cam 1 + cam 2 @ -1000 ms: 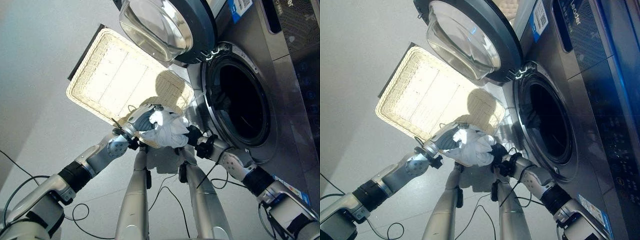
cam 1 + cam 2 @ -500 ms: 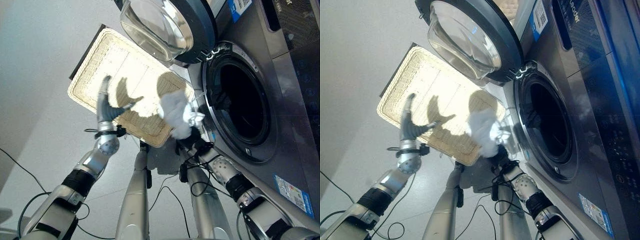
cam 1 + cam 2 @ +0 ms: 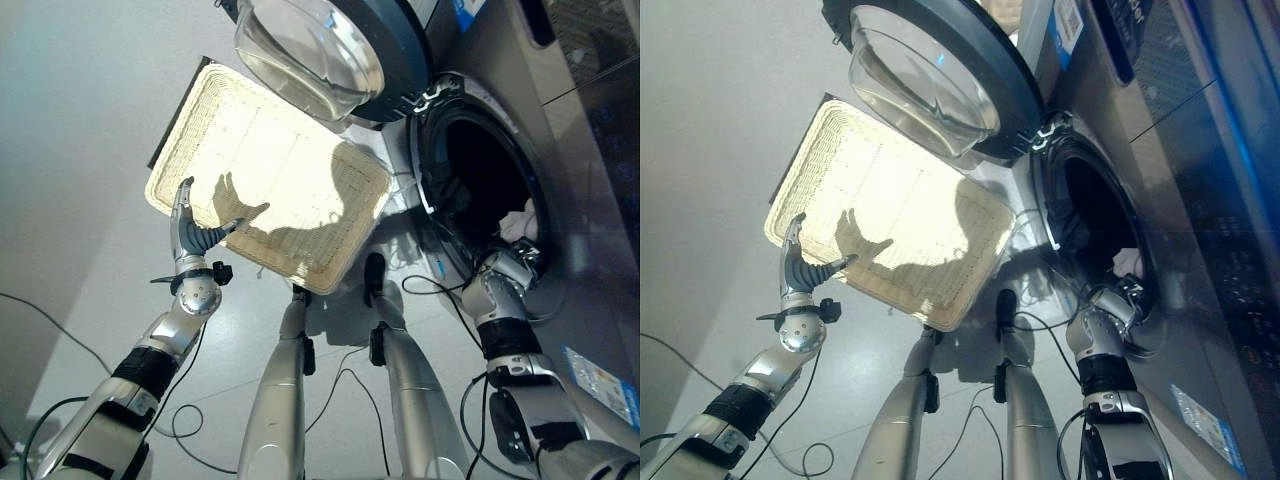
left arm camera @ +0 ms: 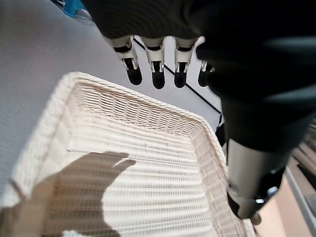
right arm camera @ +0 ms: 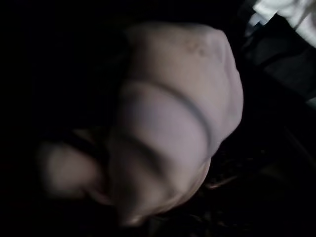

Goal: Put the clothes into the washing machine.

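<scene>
The washing machine's drum opening point(image 3: 480, 180) gapes dark at the right, with its round glass door point(image 3: 320, 50) swung open above the basket. A white cloth point(image 3: 519, 222) lies at the drum's lower rim, just inside the mouth. My right hand point(image 3: 508, 268) reaches into that mouth right below the cloth, its fingers just past the rim. In the right wrist view a pale bundle of cloth point(image 5: 173, 113) shows in the dark drum. My left hand point(image 3: 190, 225) stands open over the floor by the wicker basket point(image 3: 270, 190), fingers point(image 4: 155, 74) straight and holding nothing.
The pale wicker basket point(image 4: 123, 148) lies flat on the grey floor left of the machine, under the open door. The machine's steel front point(image 3: 1200, 300) fills the right side. Bare grey floor point(image 3: 80, 150) stretches to the left.
My right hand has carried the white cloth from over the basket's near corner to the right, into the drum mouth. The left hand has moved left, away from the cloth, and opened wider.
</scene>
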Controlling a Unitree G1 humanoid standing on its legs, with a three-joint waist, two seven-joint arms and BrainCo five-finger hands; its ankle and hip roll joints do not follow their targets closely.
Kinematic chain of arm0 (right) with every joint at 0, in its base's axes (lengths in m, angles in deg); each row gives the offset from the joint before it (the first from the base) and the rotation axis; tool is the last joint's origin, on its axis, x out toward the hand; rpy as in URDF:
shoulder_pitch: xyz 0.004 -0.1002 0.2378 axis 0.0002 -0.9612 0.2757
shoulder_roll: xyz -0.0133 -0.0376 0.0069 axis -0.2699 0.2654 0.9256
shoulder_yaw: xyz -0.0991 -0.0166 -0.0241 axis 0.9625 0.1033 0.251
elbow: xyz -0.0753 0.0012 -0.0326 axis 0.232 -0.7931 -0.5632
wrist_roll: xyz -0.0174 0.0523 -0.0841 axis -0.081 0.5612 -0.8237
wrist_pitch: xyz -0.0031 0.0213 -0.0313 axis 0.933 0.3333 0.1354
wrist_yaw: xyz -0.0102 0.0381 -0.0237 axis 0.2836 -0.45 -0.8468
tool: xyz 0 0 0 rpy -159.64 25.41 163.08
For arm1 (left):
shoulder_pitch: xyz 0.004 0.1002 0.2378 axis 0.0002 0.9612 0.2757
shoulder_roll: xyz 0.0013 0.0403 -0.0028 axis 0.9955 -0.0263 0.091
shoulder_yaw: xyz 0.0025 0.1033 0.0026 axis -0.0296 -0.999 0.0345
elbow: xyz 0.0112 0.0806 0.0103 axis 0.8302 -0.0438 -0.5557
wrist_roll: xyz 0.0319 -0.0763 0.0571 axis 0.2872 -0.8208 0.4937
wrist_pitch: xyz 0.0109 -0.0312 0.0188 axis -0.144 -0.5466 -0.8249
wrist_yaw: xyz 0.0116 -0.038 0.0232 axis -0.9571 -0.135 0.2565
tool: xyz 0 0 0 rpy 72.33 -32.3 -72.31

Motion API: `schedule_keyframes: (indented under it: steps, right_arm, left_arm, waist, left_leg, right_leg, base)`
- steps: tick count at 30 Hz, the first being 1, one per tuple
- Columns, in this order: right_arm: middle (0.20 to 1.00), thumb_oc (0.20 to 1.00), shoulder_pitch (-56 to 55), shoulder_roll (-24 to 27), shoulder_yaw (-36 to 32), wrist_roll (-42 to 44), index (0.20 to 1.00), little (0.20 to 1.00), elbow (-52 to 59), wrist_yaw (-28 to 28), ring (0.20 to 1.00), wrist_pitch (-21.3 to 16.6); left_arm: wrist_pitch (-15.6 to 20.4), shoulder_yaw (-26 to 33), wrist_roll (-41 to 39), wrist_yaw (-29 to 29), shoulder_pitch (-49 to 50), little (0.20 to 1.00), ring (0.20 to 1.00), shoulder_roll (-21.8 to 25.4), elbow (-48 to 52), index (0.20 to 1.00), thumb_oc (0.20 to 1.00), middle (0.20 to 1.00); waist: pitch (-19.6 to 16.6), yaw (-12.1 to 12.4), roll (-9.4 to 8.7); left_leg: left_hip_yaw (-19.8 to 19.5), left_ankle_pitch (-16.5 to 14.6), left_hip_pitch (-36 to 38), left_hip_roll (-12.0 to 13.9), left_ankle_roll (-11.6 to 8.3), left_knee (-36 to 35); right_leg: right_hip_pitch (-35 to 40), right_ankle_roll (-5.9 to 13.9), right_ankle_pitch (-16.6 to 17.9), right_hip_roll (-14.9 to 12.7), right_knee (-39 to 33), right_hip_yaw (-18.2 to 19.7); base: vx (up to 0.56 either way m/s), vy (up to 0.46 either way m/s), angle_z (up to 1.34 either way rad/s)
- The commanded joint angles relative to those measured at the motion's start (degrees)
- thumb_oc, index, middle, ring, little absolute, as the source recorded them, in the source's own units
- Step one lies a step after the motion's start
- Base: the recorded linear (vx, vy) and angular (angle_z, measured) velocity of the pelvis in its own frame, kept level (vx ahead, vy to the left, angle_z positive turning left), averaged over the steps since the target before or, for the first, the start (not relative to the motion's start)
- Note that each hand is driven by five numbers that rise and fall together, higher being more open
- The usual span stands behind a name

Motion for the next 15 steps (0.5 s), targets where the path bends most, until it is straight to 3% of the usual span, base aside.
schedule_keyframes:
  steps: [1, 3, 4, 6, 12, 15]
  right_arm:
    - [1.000, 1.000, -5.5, 6.6, -5.9, -0.6, 1.000, 1.000, 6.0, 2.0, 1.000, 10.5]
    - [1.000, 1.000, -5.9, 5.5, -4.0, -0.6, 1.000, 1.000, 5.3, 3.7, 1.000, 15.5]
    - [1.000, 1.000, -7.2, 3.1, -1.4, -0.6, 1.000, 1.000, 5.0, 8.1, 1.000, 23.3]
    - [1.000, 1.000, -9.0, 0.8, 0.9, -0.6, 1.000, 1.000, 3.4, 14.0, 1.000, 28.1]
    - [1.000, 1.000, -8.5, -1.4, 5.3, -0.6, 1.000, 1.000, -0.5, 26.3, 1.000, 33.2]
    - [1.000, 1.000, -7.7, -0.5, 6.1, -0.6, 1.000, 1.000, -1.3, 29.0, 1.000, 32.0]
  left_arm:
    - [0.4, 1.7, -0.8, -0.7, -0.2, 1.000, 1.000, -0.8, 1.2, 1.000, 1.000, 1.000]
    - [0.4, 1.4, -0.3, -1.0, -0.2, 1.000, 1.000, -1.3, 1.2, 1.000, 1.000, 1.000]
    - [0.6, 1.0, 0.4, -1.7, 0.6, 1.000, 1.000, -2.2, 1.4, 1.000, 1.000, 1.000]
    - [1.0, 0.4, 2.0, -1.4, 1.6, 1.000, 1.000, -3.3, 1.1, 1.000, 1.000, 1.000]
    - [0.9, -1.2, 0.8, -1.3, 1.1, 1.000, 1.000, -4.2, -0.2, 1.000, 1.000, 1.000]
    - [0.8, -1.3, 0.1, -2.2, 1.0, 1.000, 1.000, -3.8, -0.2, 1.000, 1.000, 1.000]
  waist:
    - [-1.6, -4.5, 0.43]
    - [-1.6, -4.5, 0.70]
    - [-1.6, -4.6, 1.06]
    - [-1.6, -4.6, 1.25]
    - [-1.6, -4.0, 1.66]
    - [-1.6, -3.7, 1.69]
  left_leg:
    - [0.6, -4.7, -1.4, -4.5, 2.09, 4.3]
    - [0.9, -4.1, -2.0, -4.5, 2.22, 4.2]
    - [1.1, -3.9, -2.1, -4.5, 2.21, 4.2]
    - [1.2, -3.8, -1.9, -4.4, 2.20, 3.8]
    - [1.3, -2.9, -1.0, -4.5, 2.21, 2.1]
    - [1.2, -2.7, -0.6, -4.4, 2.19, 1.5]
  right_leg:
    - [2.6, 5.86, 4.3, -1.4, -4.9, -4.5]
    - [2.1, 5.76, 4.8, -1.6, -5.2, -4.5]
    - [2.1, 5.72, 4.8, -1.8, -5.2, -4.5]
    - [2.6, 5.71, 4.6, -2.0, -5.5, -4.5]
    - [3.6, 5.66, 4.6, -2.0, -6.6, -4.7]
    - [4.0, 5.71, 4.6, -2.0, -6.8, -4.8]
  base:
    - [0.00, 0.092, 0.03]
    - [-0.03, 0.038, 0.03]
    - [-0.01, 0.038, 0.02]
    - [0.00, 0.043, 0.00]
    - [0.00, 0.038, -0.03]
    - [-0.01, 0.016, 0.02]
